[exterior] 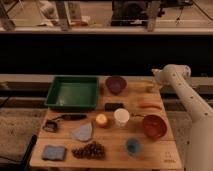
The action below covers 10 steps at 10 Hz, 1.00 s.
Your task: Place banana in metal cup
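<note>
Lying just beside claw (153,85), banana (146,86); claw state cannot tell

The robot arm (187,97) is white and smooth, made of thick round tube segments with a rounded elbow joint. Its gripper (150,86) sits at the far right of the worktop (165,150), looking pale and small.

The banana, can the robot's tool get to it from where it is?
Probably yes. The tool hangs at the table's far right edge, right by the banana, and nothing stands between them. The purple bowl sits off to the left, and the orange stick lies nearer the camera.
</note>
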### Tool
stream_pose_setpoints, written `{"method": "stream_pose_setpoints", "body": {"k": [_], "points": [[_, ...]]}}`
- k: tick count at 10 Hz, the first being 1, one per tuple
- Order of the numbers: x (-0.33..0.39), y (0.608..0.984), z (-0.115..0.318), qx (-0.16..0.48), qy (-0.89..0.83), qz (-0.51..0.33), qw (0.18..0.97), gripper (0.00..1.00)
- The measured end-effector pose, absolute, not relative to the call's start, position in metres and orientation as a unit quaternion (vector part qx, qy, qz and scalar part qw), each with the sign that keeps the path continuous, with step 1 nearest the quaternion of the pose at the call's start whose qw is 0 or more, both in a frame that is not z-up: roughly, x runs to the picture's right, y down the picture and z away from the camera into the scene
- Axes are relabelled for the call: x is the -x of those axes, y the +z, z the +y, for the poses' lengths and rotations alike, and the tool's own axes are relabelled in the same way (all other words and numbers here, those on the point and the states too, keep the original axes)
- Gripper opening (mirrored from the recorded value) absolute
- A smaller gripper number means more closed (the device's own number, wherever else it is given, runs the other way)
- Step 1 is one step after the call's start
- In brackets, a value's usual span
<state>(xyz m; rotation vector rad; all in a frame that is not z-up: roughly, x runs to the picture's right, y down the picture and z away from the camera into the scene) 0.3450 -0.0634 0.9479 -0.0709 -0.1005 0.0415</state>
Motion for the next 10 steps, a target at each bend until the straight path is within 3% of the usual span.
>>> {"method": "stream_pose_setpoints", "body": {"k": [5, 10], "points": [[-0.329, 0.907, -0.066, 0.051, 0.001, -0.059, 0.997, 0.8], [-0.322, 0.833, -0.085, 0.02, 0.0, -0.069, 0.997, 0.8]]}}
